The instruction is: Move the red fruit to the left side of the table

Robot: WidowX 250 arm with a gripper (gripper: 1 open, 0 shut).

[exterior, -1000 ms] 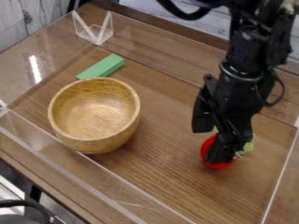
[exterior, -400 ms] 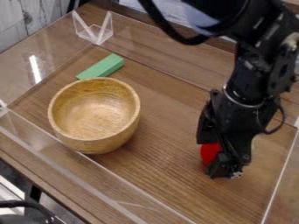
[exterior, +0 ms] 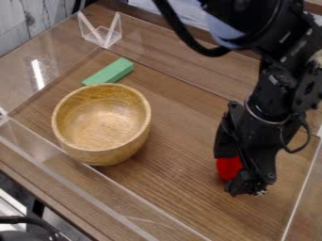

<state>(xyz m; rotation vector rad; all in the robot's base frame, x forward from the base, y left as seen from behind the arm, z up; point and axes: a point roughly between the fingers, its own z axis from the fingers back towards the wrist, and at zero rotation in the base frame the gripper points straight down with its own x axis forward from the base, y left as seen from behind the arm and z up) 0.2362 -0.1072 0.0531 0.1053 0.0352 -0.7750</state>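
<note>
The camera view shows the gripper (exterior: 235, 168) brought lower over the fruit (exterior: 228, 168) than it was a second ago, when more of the red and some of the green top showed beside it. Now the dark fingers cover much of the fruit, and only a red patch is visible at their left edge and between them. The arm's upper part has swung toward the near right as well, while the bowl (exterior: 101, 124) and the green block (exterior: 108, 72) have kept their places. For the task, this looks like the last of the approach: the fruit is about to be grasped, and the carry to the left has not begun.

The gripper stands wide open, its fingers spread around the fruit rather than clamped on it. Whether a fingertip touches the fruit cannot be told, as the fingers hide that part. Nothing appears to be held.

The fruit is on the right-hand part of the table (exterior: 157, 193) in this view, well apart from the bowl. The next move is probably to close the fingers; if they are off-centre, the rounded fruit could roll or slip out. Going left, the arm would then need to clear the bowl's rim.
</note>
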